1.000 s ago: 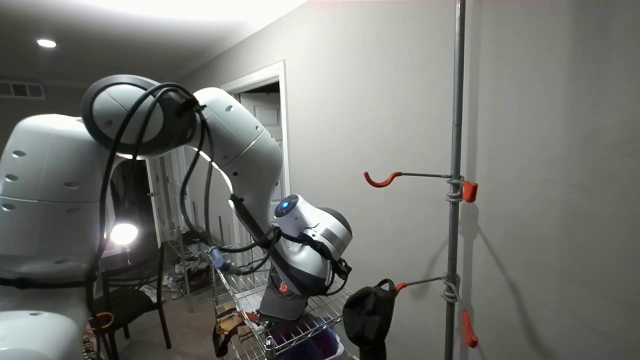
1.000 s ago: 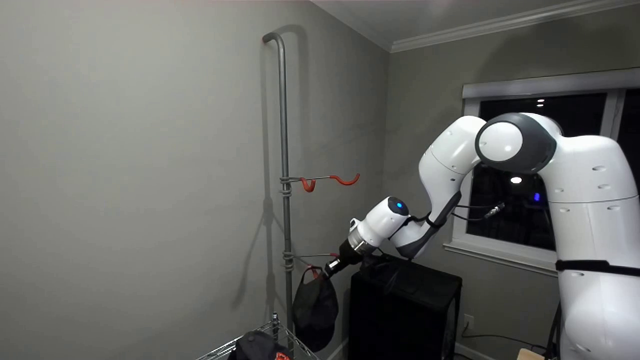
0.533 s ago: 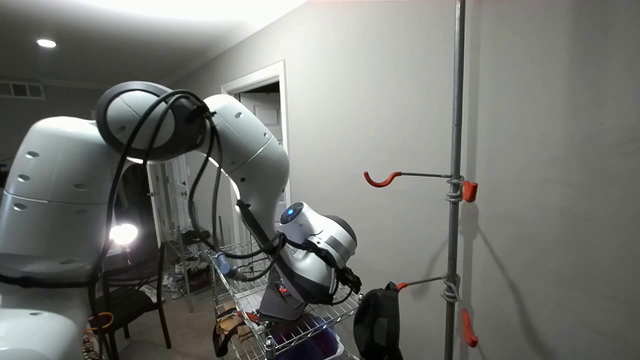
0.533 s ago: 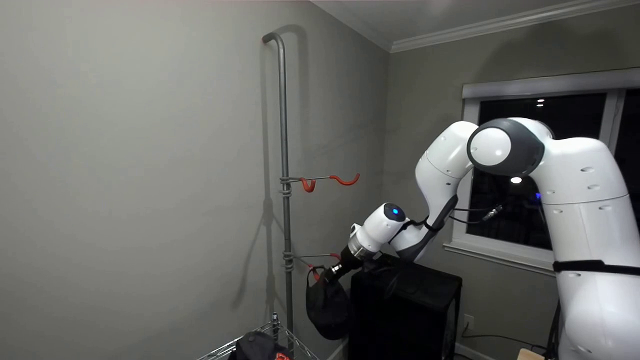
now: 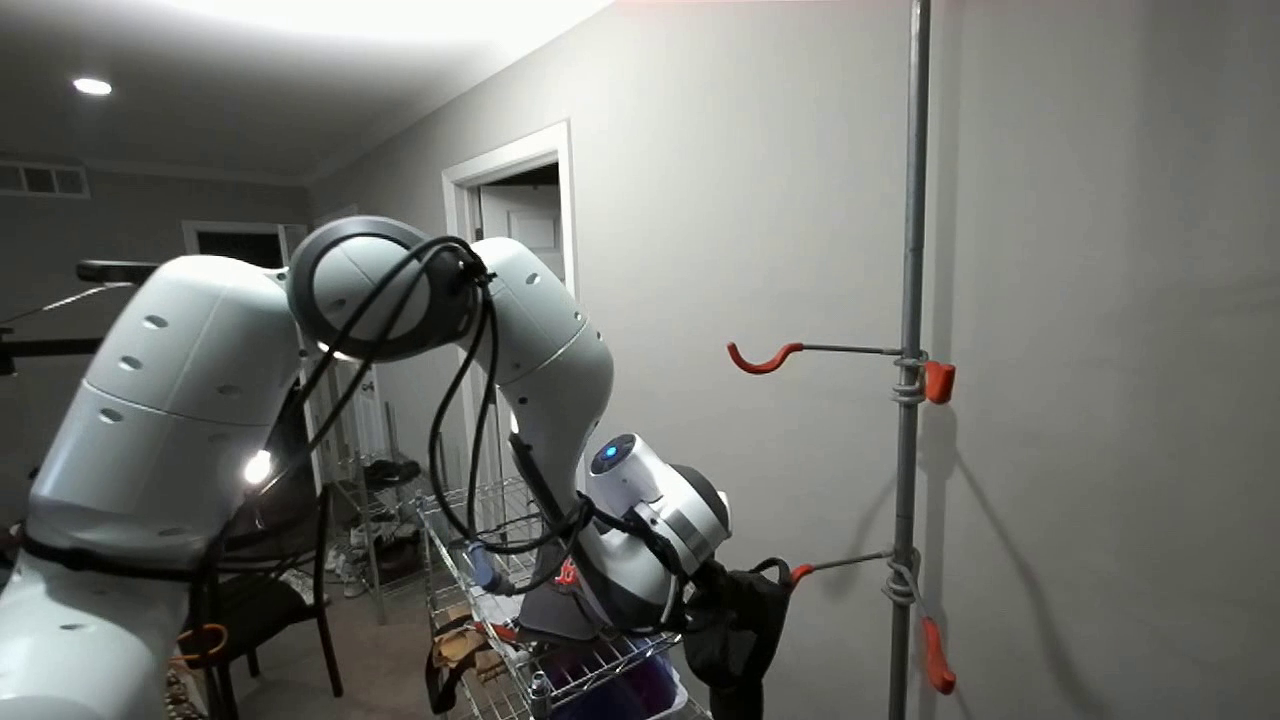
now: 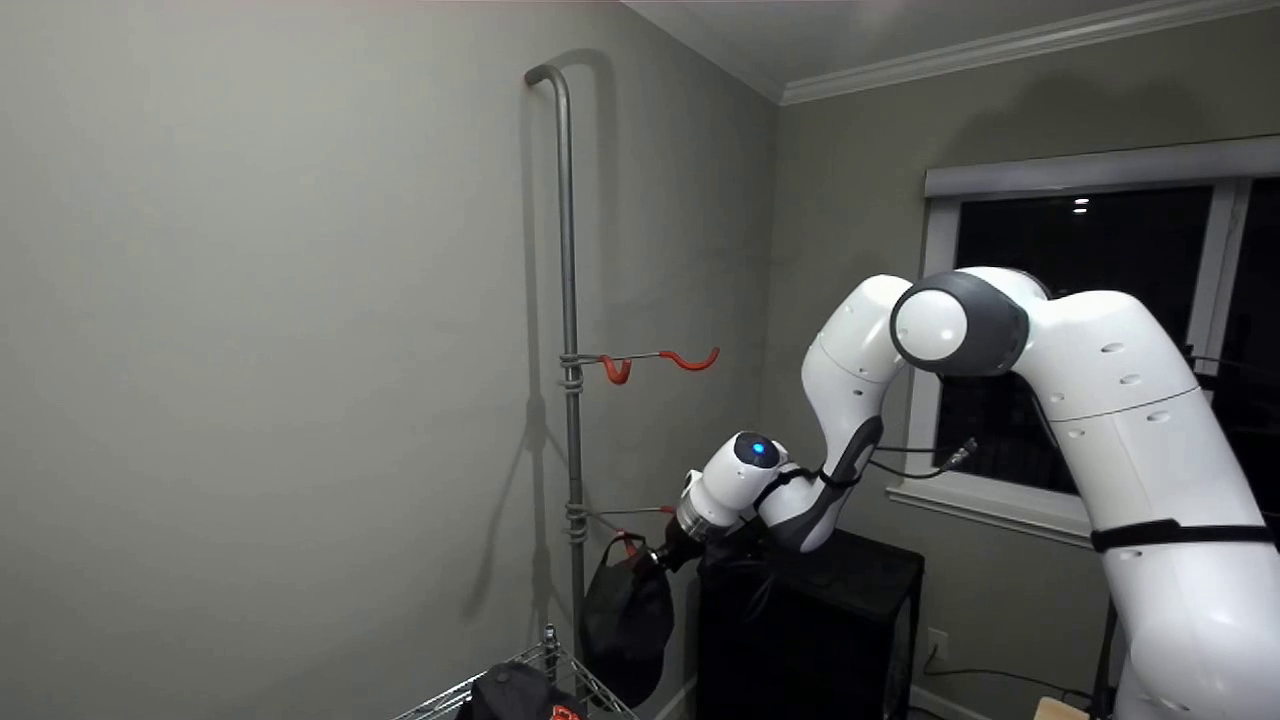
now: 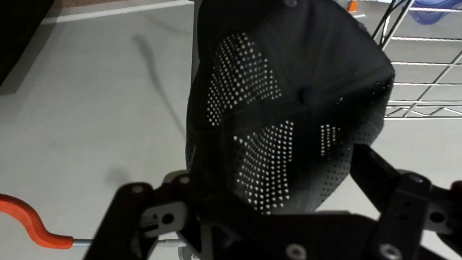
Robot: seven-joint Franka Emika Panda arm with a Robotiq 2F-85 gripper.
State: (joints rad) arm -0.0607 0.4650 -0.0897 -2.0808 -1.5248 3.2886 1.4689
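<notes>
Cap (image 7: 306, 68) of black perforated cloth hangs by its strap on a lower red hook (image 5: 801, 573), which probably carries its weight; the gripper (image 7: 276, 157) has its fingers spread beside it, whether touching I cannot tell.

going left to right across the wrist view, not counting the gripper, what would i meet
Orange-red hook → black cap with perforated panels → wire shelf.
</notes>
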